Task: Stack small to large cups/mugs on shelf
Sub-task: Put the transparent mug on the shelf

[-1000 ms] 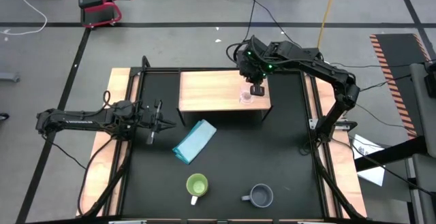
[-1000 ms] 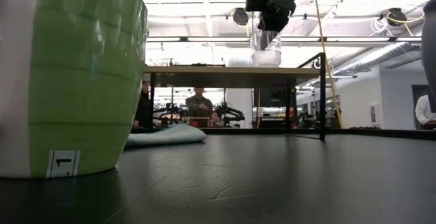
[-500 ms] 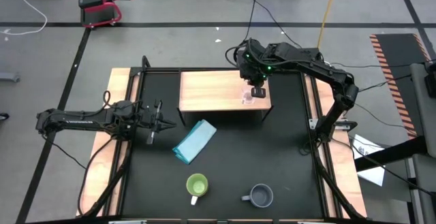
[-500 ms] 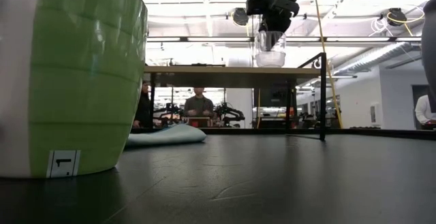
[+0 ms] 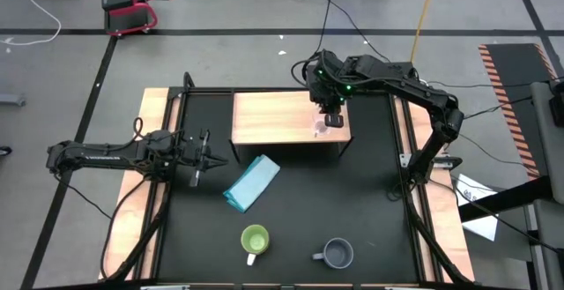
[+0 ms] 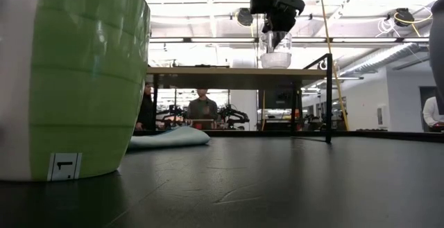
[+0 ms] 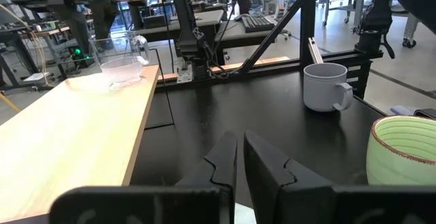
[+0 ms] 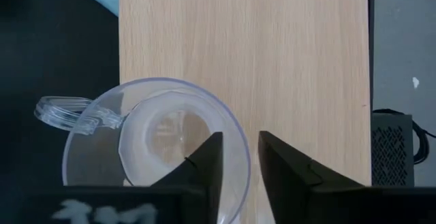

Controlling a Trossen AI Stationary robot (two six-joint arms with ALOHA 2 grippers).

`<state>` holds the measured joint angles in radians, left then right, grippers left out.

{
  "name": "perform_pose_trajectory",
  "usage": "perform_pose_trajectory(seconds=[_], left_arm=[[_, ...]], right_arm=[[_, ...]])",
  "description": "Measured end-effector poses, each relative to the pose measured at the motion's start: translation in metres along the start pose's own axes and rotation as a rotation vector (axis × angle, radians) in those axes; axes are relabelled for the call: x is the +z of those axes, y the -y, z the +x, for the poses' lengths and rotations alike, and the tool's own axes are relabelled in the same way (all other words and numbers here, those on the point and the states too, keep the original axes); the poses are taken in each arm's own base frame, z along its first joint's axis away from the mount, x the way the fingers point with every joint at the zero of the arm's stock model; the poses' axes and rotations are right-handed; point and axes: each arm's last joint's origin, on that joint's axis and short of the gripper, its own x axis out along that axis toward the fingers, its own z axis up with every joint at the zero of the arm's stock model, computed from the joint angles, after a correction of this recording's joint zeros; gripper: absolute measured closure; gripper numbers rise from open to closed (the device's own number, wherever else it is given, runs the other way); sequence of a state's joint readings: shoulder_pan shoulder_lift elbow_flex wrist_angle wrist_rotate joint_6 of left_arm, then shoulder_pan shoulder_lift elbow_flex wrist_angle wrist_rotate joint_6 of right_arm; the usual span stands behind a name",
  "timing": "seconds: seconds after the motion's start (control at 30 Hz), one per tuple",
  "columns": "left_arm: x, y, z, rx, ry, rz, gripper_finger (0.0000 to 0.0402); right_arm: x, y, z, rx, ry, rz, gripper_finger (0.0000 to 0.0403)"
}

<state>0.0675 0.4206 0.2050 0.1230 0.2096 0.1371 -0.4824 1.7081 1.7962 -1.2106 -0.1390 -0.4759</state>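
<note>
Clear glass cup (image 5: 321, 129) sits upright on the shelf (image 5: 273, 114), at its right end near the front edge; small, see-through, with a clear loop handle and thick rounded base, rim up. Right wrist view looks straight down into it (image 8: 155, 139), handle sticking out to one side, light-wood grain of the shelf (image 8: 286, 60) showing around and through the glass. Right gripper (image 5: 331, 118) is directly over the cup, fingers slightly parted and straddling its rim, one finger (image 8: 204, 163) inside the rim and the other outside; can't tell if they touch the glass. Lime-green mug (image 5: 255, 241) with white handle stands on the black table (image 5: 370, 202) near the front, left of the grey-blue mug (image 5: 337, 254). Light blue cloth (image 5: 251, 182) lies between shelf and mugs. Left gripper (image 5: 204, 153) waits at the left table edge, fingers nearly together, holding nothing.
</note>
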Motion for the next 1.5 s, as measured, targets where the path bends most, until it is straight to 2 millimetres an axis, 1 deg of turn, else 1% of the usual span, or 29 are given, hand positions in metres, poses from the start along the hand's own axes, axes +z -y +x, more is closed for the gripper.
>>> perform_pose_trajectory(seconds=[0.13, 0.27, 0.43, 0.7, 1.03, 1.2, 1.5], left_arm=[[0.000, 0.000, 0.000, 0.000, 0.000, 0.000, 0.0371], [0.000, 0.000, 0.000, 0.000, 0.000, -0.001, 0.0371], [0.000, 0.000, 0.000, -0.002, 0.000, -0.002, 0.0371], [0.000, 0.000, 0.000, -0.004, 0.000, -0.004, 0.0371], [0.000, 0.000, 0.000, -0.004, 0.000, -0.004, 0.0371], [0.000, 0.000, 0.000, -0.003, 0.000, -0.003, 0.0371], [0.000, 0.000, 0.000, 0.002, 0.000, -0.008, 0.0371]], right_arm=[[0.000, 0.000, -0.001, -0.002, 0.003, -0.001, 0.0282], [0.000, 0.000, -0.001, -0.002, 0.004, -0.004, 0.0270], [0.000, 0.000, -0.002, -0.001, 0.001, -0.007, 0.0269], [0.004, -0.001, -0.020, -0.012, 0.019, 0.012, 0.0268], [0.003, -0.011, -0.032, 0.011, -0.026, 0.009, 0.0268], [-0.003, -0.018, -0.047, 0.005, -0.012, 0.003, 0.0268], [-0.019, -0.032, -0.094, -0.062, 0.135, -0.001, 0.0268]])
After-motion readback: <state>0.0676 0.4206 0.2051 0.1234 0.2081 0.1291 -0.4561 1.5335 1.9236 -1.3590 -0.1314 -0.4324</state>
